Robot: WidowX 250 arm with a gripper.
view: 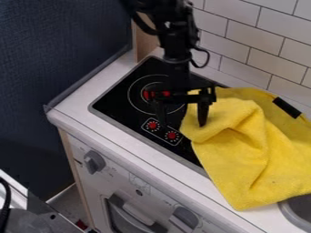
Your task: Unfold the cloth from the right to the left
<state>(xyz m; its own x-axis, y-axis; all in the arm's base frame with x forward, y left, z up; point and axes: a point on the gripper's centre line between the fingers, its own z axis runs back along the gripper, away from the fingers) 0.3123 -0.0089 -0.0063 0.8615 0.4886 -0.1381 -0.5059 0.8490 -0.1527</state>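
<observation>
A black robot hand (181,120) is poised over a toy kitchen's cooktop (121,96), its two fingers spread wide, one above the black glass and the other over the near-left part of a yellow cloth (243,150); whether that finger touches the fabric cannot be told. The cloth lies rumpled to the hand's right as the camera sees it, its left edge between the fingers, a raised fold running beside them and its lower corner stopping just short of the front edge of the white worktop (72,110). To the hand's left, a stretch of the cooktop gives way to a strip of worktop, bordered by a dark blue panel (48,50). Below the hand, two red-marked dials (152,125) sit near the cooktop's front edge.

Beyond the cloth, behind and to the right of the hand, a white tiled wall (273,51) bounds the worktop; a black patch (287,107) marks the cloth on that side. A grey basin (296,216) curves in at lower right, touching or just beside the cloth. Below the worktop's front edge, farther from the hand, are a grey left knob (94,161) and a grey right knob (183,219).
</observation>
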